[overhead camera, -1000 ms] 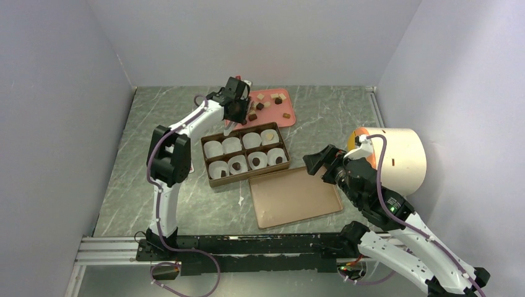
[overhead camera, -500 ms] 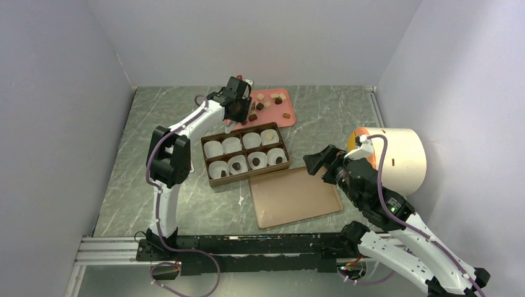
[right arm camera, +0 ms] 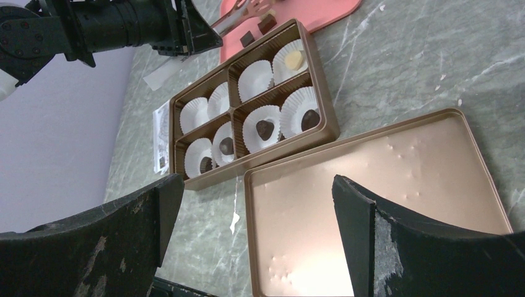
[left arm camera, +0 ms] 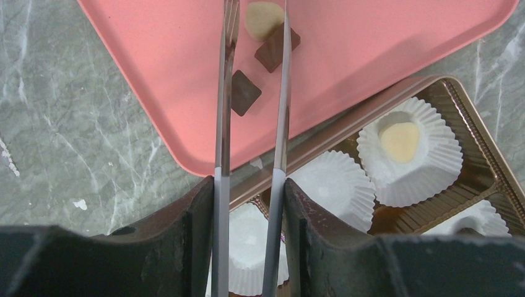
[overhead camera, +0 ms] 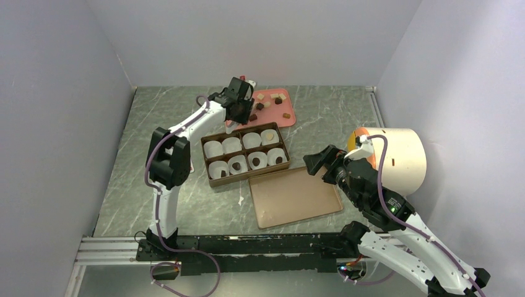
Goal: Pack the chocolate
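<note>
My left gripper [overhead camera: 238,102] is shut on metal tweezers [left arm camera: 221,93] whose two arms reach out over the pink tray [left arm camera: 371,49]. Between and beside the arms lie chocolate chunks: a dark brown one [left arm camera: 244,93], a reddish-brown one [left arm camera: 272,52] and a cream one [left arm camera: 263,15]. More chunks sit on the tray [overhead camera: 272,108]. The brown box [overhead camera: 246,154] holds white paper cups; a cream piece [left arm camera: 399,139] and several dark pieces [right arm camera: 265,129] lie in cups. My right gripper [overhead camera: 319,162] is open and empty above the box lid.
The gold lid [overhead camera: 294,197] lies flat, near right of the box. A large white cylinder [overhead camera: 396,158] stands at the right by my right arm. A paper scrap [overhead camera: 240,199] lies near the lid. Walls close the table on three sides.
My left gripper has shifted a little to the right, keeping the tweezers over the pink tray. The right arm has not moved.
</note>
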